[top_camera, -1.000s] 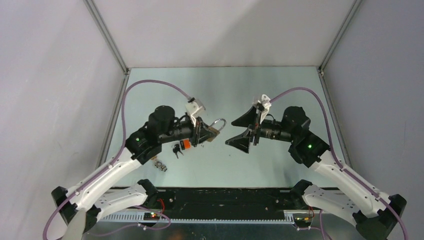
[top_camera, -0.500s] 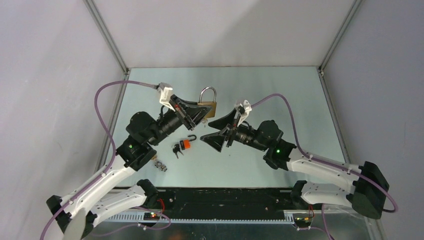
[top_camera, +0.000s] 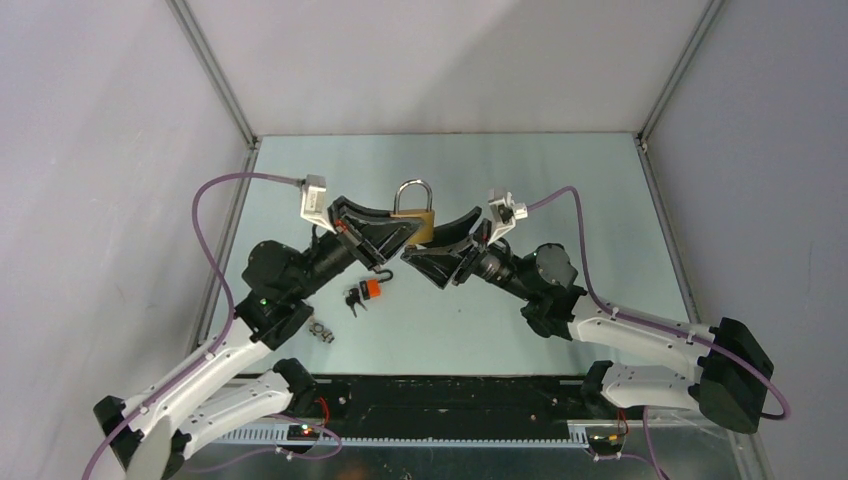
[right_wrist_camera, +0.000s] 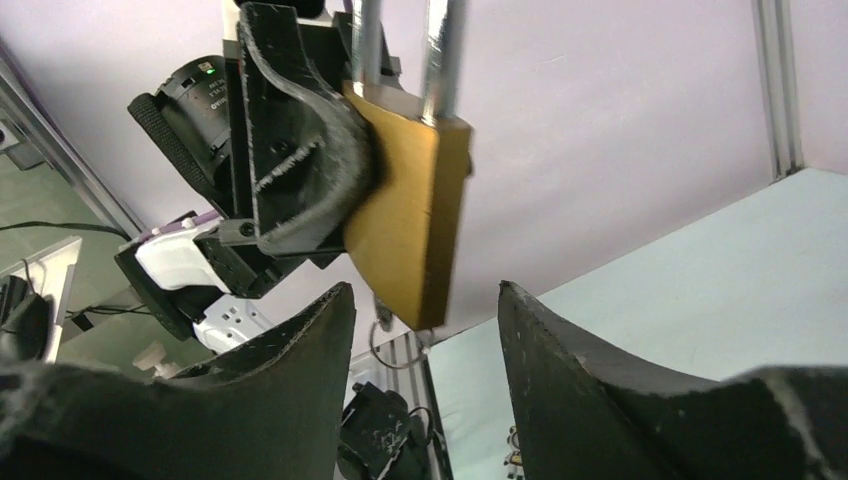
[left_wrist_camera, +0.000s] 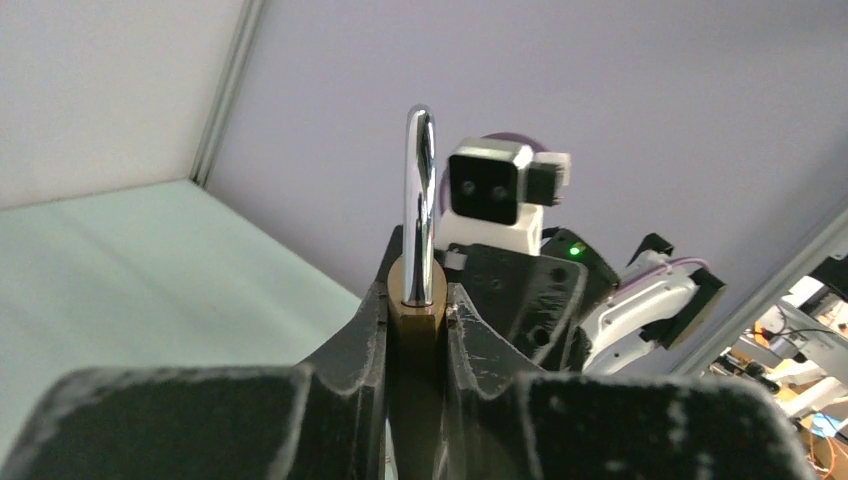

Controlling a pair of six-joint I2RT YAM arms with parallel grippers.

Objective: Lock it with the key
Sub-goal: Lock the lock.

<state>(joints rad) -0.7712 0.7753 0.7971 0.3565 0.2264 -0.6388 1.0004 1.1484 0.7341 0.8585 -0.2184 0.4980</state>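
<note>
Pale-green table (top_camera: 560,170) (grey walls (top_camera: 450,60) around) bears keys (top_camera: 352,298).

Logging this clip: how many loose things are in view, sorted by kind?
Padlocks: 2, the brass padlock and the orange padlock
Key bunches: 1, the keys
Unidentified: 1, a small metal item, too small to tell what it is
Total: 4
</note>
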